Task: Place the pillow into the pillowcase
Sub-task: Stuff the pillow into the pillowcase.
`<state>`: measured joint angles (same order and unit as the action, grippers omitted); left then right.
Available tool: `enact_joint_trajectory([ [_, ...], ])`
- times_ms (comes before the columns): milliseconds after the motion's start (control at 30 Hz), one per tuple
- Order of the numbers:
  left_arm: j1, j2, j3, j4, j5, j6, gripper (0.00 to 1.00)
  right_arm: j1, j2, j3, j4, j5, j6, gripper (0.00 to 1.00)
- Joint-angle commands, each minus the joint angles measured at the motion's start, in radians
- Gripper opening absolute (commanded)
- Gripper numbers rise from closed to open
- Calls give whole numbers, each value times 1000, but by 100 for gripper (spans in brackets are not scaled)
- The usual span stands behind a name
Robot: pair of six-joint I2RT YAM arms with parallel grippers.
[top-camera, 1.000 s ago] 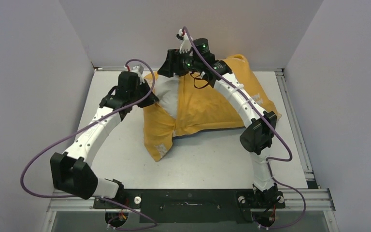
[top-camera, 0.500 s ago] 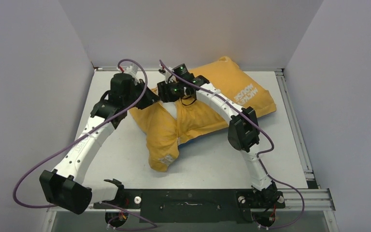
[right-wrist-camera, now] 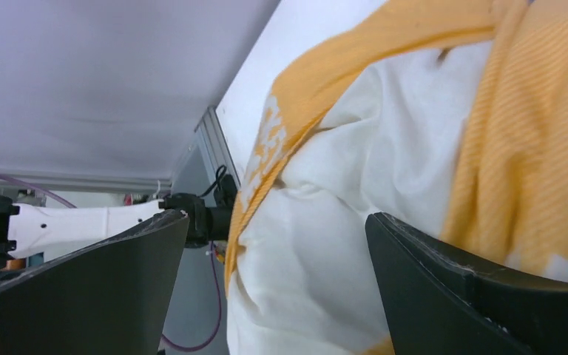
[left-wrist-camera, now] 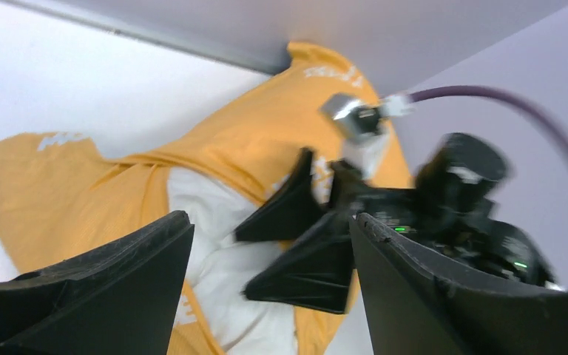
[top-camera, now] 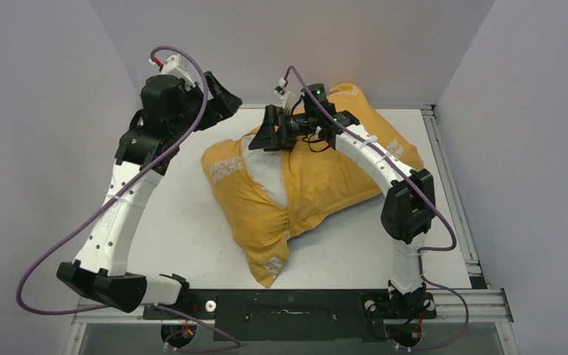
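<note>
Toward the near edge of the counter, a flat, limp corner of the pillowcase trails off to a point, with white lettering on its tip. Farther in, the case swells into a plump orange-yellow mound across the middle of the counter. It runs on a diagonal from near centre toward the far right, with white "Mickey Mouse" lettering near its right end.

The pillow lies mostly inside this mound. A crinkly off-white strip of it shows through the gaping mouth of the case, left of centre. It sits between the main body and a left-hand flap that carries more lettering. In the right wrist view the white fabric bulges out past the orange edge.

Over the far end of that bare strip hangs the right gripper, its jaws released and spread wide, grasping nothing. Pillow and case edge fill the gap between the fingers, but whether the tips brush the fabric is hard to tell.

Farthest back, at the far left close to the back wall, the left gripper is raised well above the counter. Its jaws are also released, wide apart and empty. They point toward the open mouth of the case, and its own camera sees the right gripper between them.
</note>
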<state>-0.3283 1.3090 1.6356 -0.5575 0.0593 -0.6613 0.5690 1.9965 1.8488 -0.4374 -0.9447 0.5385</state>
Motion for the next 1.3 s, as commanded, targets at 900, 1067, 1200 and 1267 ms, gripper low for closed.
enact_joint_trajectory([
  [900, -120, 340, -41, -374, 89, -17, 21, -10, 27, 382, -555, 407, -246, 5],
  [1067, -129, 347, -105, -303, 52, -23, 13, -100, -104, 233, -210, 44, -77, 5],
  [1200, -134, 390, -116, -272, 50, -37, 12, -98, -167, 102, 120, -152, 131, 5],
  [1267, -139, 412, -116, -257, 43, -44, 11, -87, -194, 30, 316, -220, 272, 5],
])
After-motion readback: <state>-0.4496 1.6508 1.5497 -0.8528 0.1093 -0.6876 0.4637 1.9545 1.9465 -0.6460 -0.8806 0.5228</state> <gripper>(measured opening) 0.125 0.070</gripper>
